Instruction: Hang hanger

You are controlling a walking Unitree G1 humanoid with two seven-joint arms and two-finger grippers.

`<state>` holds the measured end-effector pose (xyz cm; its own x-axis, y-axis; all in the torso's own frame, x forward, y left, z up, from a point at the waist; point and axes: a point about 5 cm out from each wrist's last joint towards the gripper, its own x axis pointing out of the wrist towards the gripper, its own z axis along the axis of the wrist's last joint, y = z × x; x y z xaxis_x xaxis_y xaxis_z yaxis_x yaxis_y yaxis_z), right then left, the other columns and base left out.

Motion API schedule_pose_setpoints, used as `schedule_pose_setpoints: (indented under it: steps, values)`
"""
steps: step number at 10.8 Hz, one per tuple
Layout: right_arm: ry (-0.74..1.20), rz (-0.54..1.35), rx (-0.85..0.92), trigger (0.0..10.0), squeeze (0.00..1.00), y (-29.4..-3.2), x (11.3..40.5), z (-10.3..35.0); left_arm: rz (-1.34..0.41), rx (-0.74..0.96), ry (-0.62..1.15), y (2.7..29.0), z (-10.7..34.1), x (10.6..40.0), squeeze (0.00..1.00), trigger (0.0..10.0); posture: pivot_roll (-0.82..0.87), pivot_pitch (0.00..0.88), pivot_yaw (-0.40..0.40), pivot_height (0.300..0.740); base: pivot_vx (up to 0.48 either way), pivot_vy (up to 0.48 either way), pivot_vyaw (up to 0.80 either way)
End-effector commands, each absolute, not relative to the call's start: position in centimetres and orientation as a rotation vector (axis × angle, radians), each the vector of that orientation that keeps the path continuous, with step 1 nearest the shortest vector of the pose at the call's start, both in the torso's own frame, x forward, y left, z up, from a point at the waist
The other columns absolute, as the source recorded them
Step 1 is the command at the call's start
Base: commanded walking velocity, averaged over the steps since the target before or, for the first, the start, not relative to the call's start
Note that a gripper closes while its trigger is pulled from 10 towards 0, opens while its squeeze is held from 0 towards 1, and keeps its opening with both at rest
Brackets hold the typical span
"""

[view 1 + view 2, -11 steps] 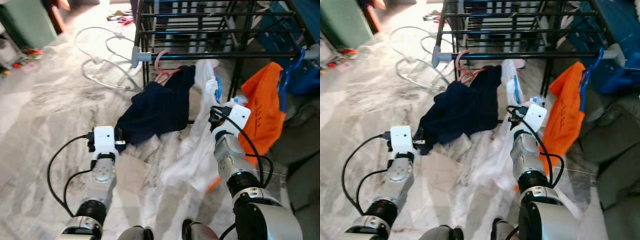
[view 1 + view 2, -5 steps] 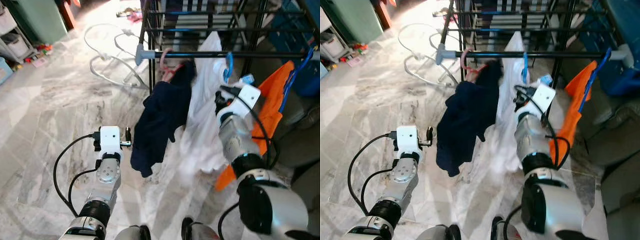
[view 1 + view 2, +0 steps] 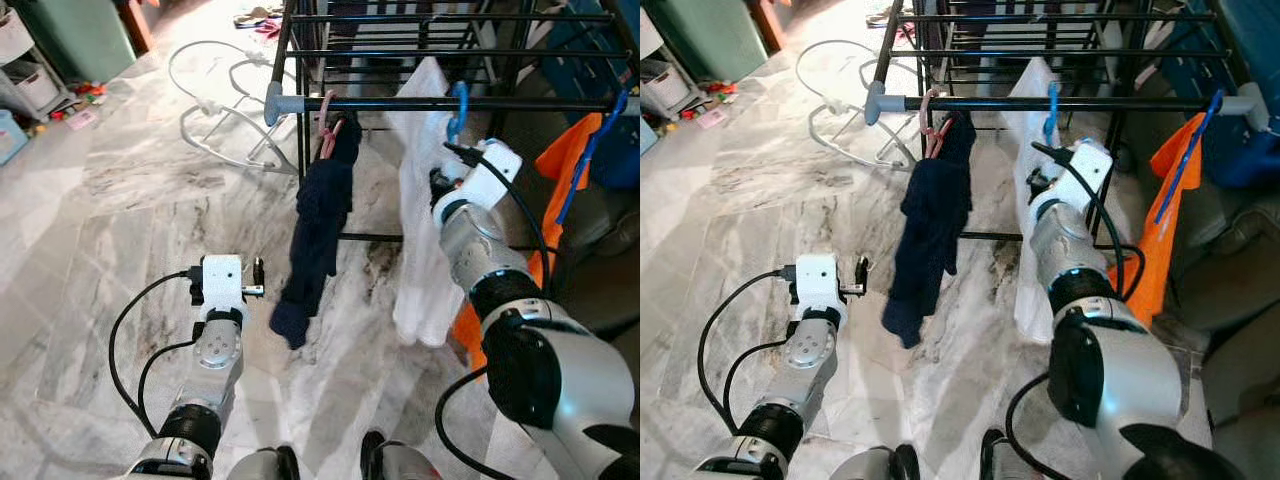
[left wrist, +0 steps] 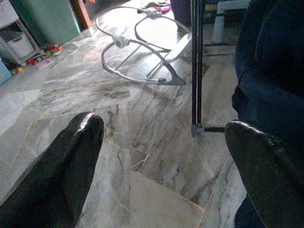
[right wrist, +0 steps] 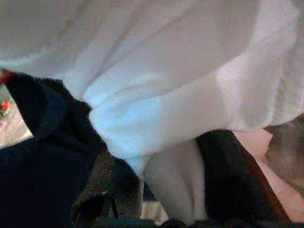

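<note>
At the far left stood a green cabinet (image 3: 80,35), and beyond it a white tubular frame (image 3: 225,110) lay on the marble floor (image 3: 110,220). Your left tool (image 3: 257,277) hovered low over the floor, just beside the hem of the dark navy garment (image 3: 318,225); its fingers (image 4: 66,171) stood well apart with nothing between them, as the left wrist view showed. The navy garment hung from a pink hanger (image 3: 327,125) already hooked on the front rail (image 3: 400,103) of the black drying rack (image 3: 440,40). Next along the rail, the blue hanger (image 3: 458,108) carrying the white garment (image 3: 420,240) sat with its hook over the rail, so the hanging itself appeared done or very nearly so. Your right tool (image 3: 437,185) was raised just under that hook, pressed into the white cloth; the right wrist view showed white fabric (image 5: 156,80) bunched between its two black fingers (image 5: 228,171), so it appeared clamped on the garment. What seemed left was for you to let go and draw the arm clear without dragging the hook off the rail. At the far right an orange garment (image 3: 565,165) hung on another blue hanger (image 3: 600,125). No brand, label or writing could be read on any item.
</note>
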<state>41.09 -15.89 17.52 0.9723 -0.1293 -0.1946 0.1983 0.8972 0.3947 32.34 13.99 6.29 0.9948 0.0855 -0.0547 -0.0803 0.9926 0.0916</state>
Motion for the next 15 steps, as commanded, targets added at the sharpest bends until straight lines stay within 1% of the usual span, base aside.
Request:
schedule_pose_setpoints:
  steps: [1, 4, 5, 8, 10, 12, 13, 15]
  values:
    - [0.193, -0.172, 0.444, 10.0, 0.00, -15.4, 41.2, 17.5, 0.093, 0.099, 0.075, 14.4, 5.9, 32.0, 0.00, 10.0, -0.08, 0.204, 0.068, 0.740, 0.000, 0.000, 0.00]
    - [0.271, -0.199, 0.476, 10.0, 0.00, -15.2, 40.5, 15.4, 0.109, 0.106, 0.078, 15.0, 5.8, 31.7, 0.00, 10.0, -0.05, 0.203, 0.069, 0.740, 0.000, 0.000, 0.00]
    - [0.263, -0.196, 0.482, 10.0, 0.00, -15.2, 40.6, 15.5, 0.107, 0.111, 0.075, 15.1, 5.9, 31.6, 0.00, 10.0, -0.05, 0.204, 0.071, 0.740, 0.000, 0.000, 0.00]
    - [0.154, -0.120, 0.422, 10.0, 0.00, -14.4, 41.5, 18.5, 0.098, 0.113, 0.073, 14.9, 6.0, 31.7, 0.00, 10.0, -0.06, 0.207, 0.081, 0.740, 0.000, 0.000, 0.00]
    - [0.105, -0.123, 0.424, 10.0, 0.00, -14.9, 41.8, 20.0, 0.090, 0.116, 0.072, 14.8, 6.0, 31.6, 0.00, 10.0, -0.07, 0.211, 0.088, 0.740, 0.000, 0.000, 0.00]
    - [0.119, -0.145, 0.469, 10.0, 0.00, -15.5, 42.0, 20.5, 0.082, 0.123, 0.068, 14.8, 6.1, 31.3, 0.00, 10.0, -0.05, 0.226, 0.089, 0.740, 0.000, 0.000, 0.00]
    - [0.147, -0.161, 0.496, 10.0, 0.00, -15.8, 42.0, 20.3, 0.091, 0.131, 0.074, 15.2, 5.8, 31.0, 0.00, 10.0, -0.03, 0.243, 0.088, 0.740, 0.000, 0.000, 0.00]
    - [0.168, -0.155, 0.496, 10.0, 0.00, -15.5, 42.0, 20.2, 0.109, 0.151, 0.089, 16.3, 5.3, 29.6, 0.00, 10.0, 0.01, 0.276, 0.089, 0.740, 0.000, 0.000, 0.00]
